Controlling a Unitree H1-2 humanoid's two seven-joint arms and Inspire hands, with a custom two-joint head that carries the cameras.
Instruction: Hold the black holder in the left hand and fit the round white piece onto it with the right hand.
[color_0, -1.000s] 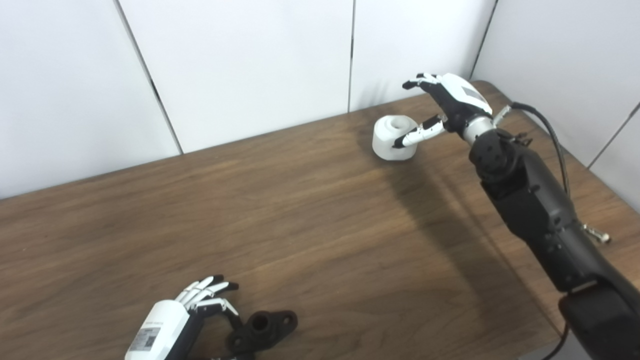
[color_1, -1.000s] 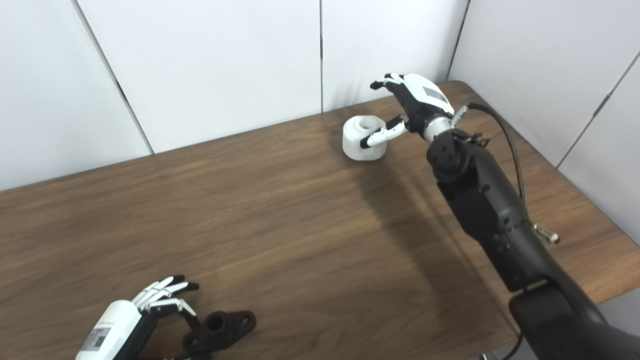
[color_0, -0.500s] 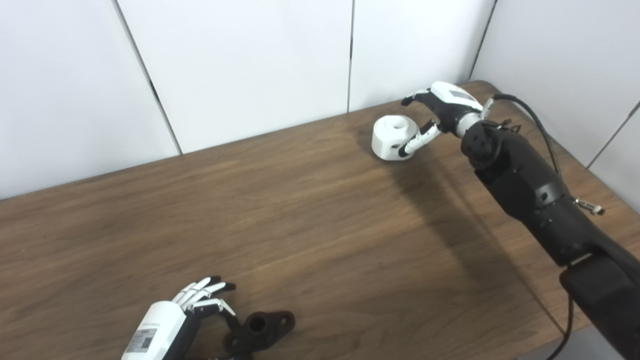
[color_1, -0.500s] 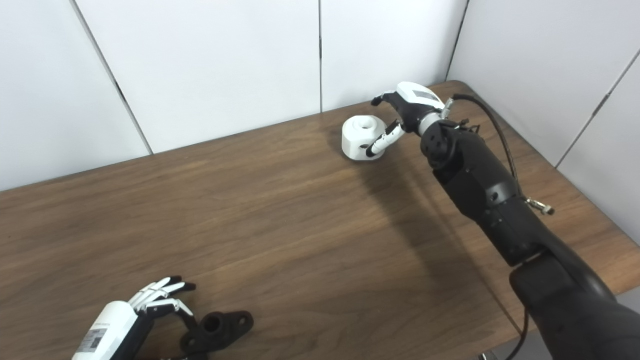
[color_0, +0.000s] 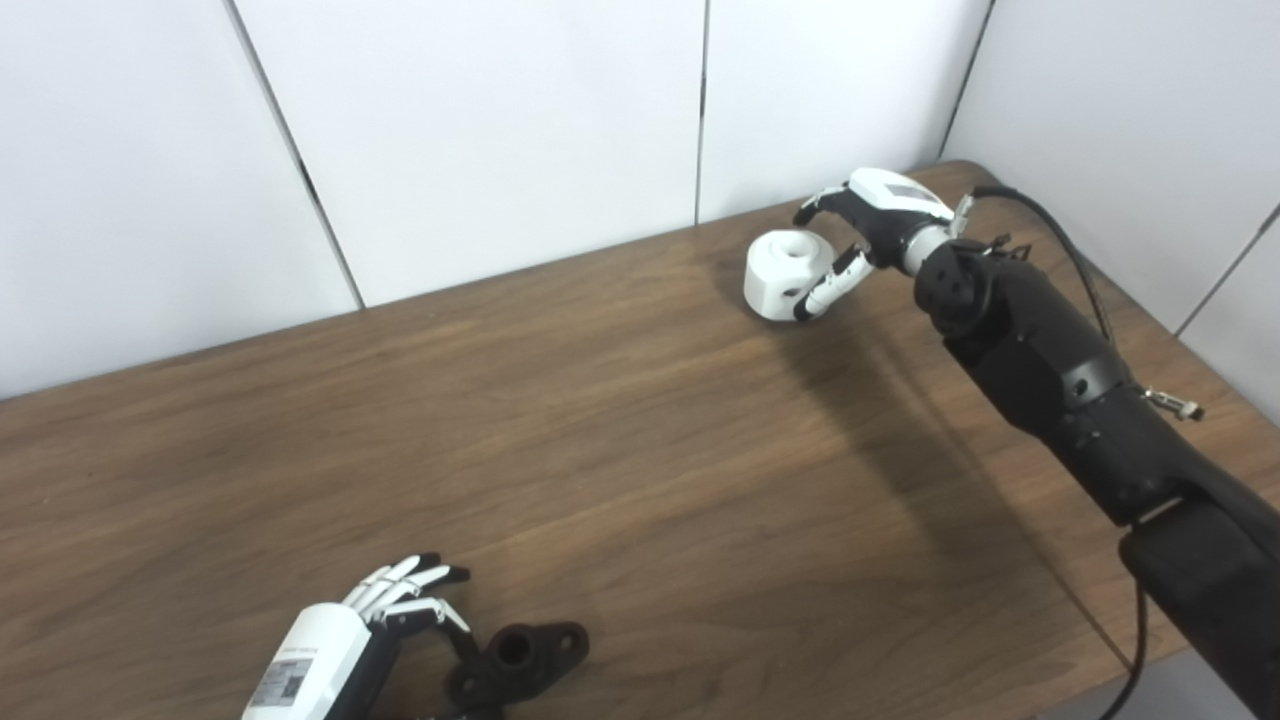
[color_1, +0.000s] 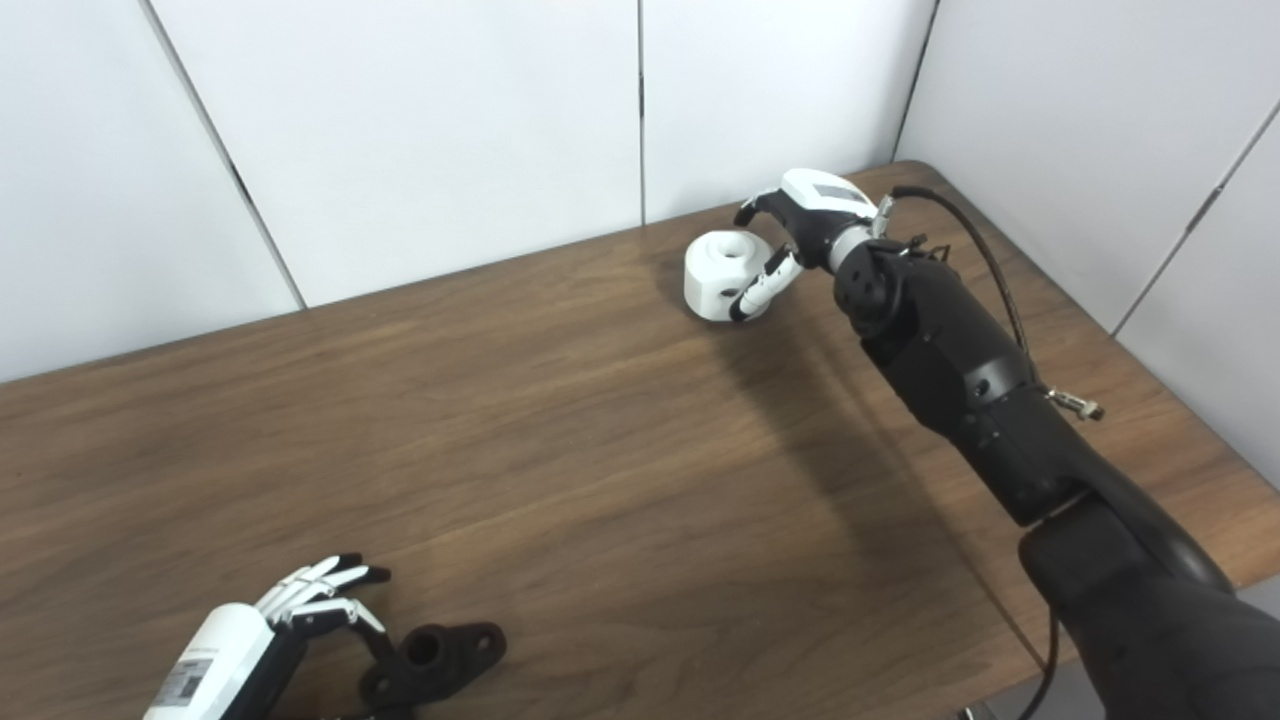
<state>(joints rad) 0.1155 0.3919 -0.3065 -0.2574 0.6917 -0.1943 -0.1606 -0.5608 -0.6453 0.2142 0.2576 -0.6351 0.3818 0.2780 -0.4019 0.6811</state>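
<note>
Nothing fitted yet: right hand (color_0: 862, 232), fingers apart, cups the white piece (color_0: 785, 273) at the bench's far right corner; left hand (color_0: 395, 607), part shut, holding the black holder (color_0: 520, 657) at the near edge.

Bare table (color_0: 620, 420) between holder (color_0: 520, 660) and piece (color_0: 785, 275), seemingly.

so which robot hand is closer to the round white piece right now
Right. The right robot hand is cupped around the round white piece at the table's far side; the left robot hand is at the near edge holding the black holder.
</note>
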